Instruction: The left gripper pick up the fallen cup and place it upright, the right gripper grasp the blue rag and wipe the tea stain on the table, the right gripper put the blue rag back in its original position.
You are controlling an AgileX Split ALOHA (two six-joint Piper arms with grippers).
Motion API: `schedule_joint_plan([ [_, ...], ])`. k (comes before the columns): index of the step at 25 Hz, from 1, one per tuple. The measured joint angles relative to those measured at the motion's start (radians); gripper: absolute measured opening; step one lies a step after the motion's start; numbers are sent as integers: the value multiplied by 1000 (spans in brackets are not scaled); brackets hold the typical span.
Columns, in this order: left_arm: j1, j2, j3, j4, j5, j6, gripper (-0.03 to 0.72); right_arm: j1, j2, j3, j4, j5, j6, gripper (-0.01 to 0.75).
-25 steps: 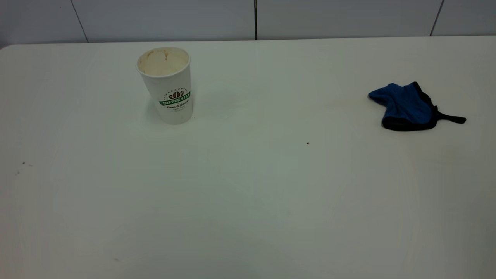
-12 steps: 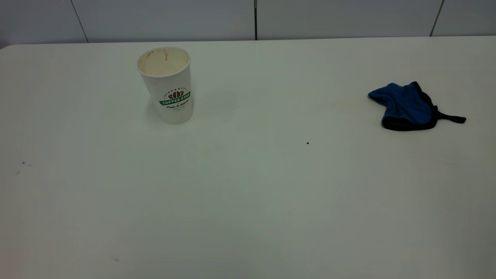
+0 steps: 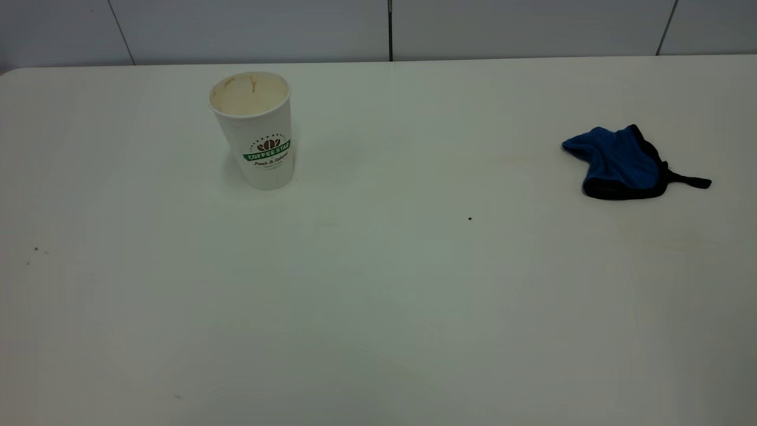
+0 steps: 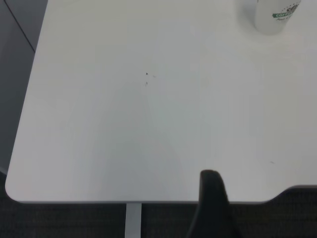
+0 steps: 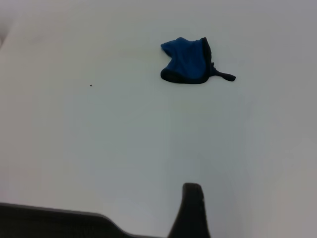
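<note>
The white paper cup [image 3: 257, 133] with the green banner stands upright at the table's far left; its base also shows in the left wrist view [image 4: 275, 15]. The blue rag [image 3: 621, 163] lies crumpled at the far right, its black strap pointing right, and shows in the right wrist view [image 5: 188, 62]. No tea stain shows on the white table [image 3: 378, 307]. Both grippers are outside the exterior view. Only a dark tip of my left gripper [image 4: 212, 208] shows, over the table's near edge, far from the cup. A dark tip of my right gripper [image 5: 190, 213] shows, well short of the rag.
A tiny dark speck [image 3: 469, 218] lies mid-table, and a few specks [image 3: 35, 249] lie at the left. A grey tiled wall [image 3: 378, 29] runs behind the table's far edge. The table's rounded corner [image 4: 15, 191] shows in the left wrist view.
</note>
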Motion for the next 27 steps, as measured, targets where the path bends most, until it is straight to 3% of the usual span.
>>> schedule_joint_plan([
  [10, 0, 0, 0, 0, 0, 0, 564, 1, 0, 0, 0, 0, -1, 656],
  [27, 0, 0, 0, 0, 0, 0, 564, 1, 0, 0, 0, 0, -1, 248],
])
